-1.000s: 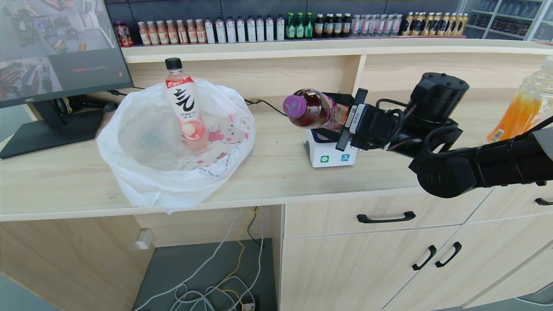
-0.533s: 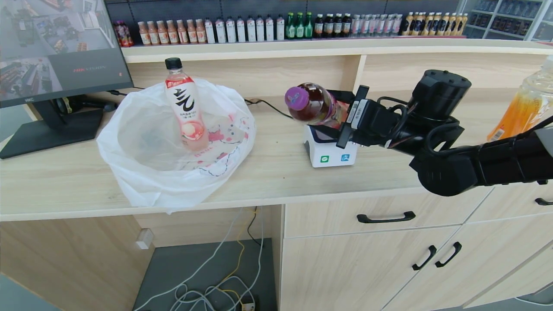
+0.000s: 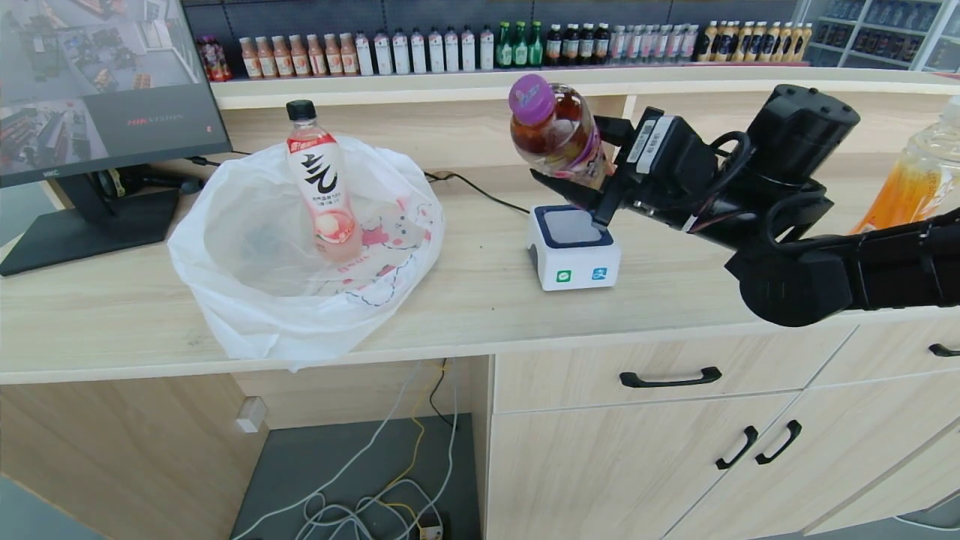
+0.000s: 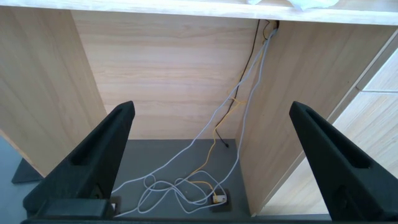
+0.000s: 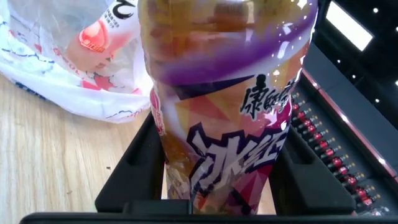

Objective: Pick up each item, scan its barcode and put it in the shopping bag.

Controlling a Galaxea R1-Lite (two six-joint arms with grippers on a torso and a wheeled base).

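Observation:
My right gripper is shut on a dark tea bottle with a purple cap and purple label, holding it tilted up above the white barcode scanner on the counter. In the right wrist view the tea bottle sits between the black fingers. To the left, a white shopping bag stands open with a pink peach drink bottle upright inside it. My left gripper hangs open below the counter, facing cables on the floor.
A monitor stands at the counter's far left. An orange drink bottle stands at the far right. A row of bottles lines the back shelf. Drawers with black handles sit below the counter.
My right gripper has lifted the tea bottle up off the scanner and tilted its cap upward. The scanner's top face is now uncovered.

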